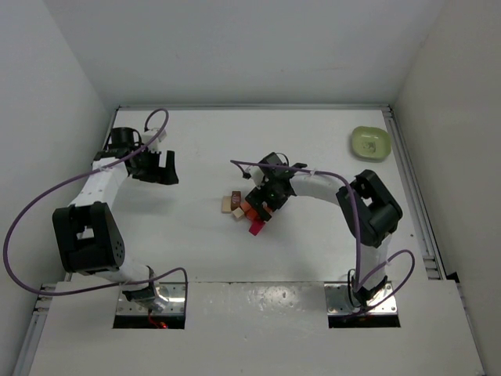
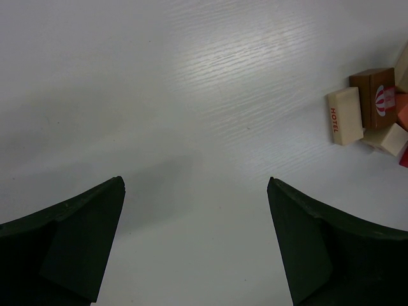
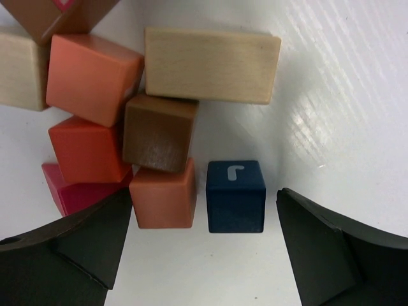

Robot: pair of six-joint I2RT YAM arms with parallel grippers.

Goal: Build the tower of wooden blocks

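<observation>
Right gripper [image 3: 203, 194] gapes wide above the clustered wood blocks [image 3: 159, 131], gripping nothing.

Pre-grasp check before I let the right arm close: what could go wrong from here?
1. The open right jaws straddle both the navy block and the orange block beside it; closing may pinch both or skew one.
2. The brown block sits against that orange block, so a shove could disturb the cluster.

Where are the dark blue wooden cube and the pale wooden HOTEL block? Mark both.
Dark blue wooden cube [image 3: 235, 196]: right wrist view, top face.
Pale wooden HOTEL block [image 2: 344, 116]: left wrist view, upper face.
</observation>
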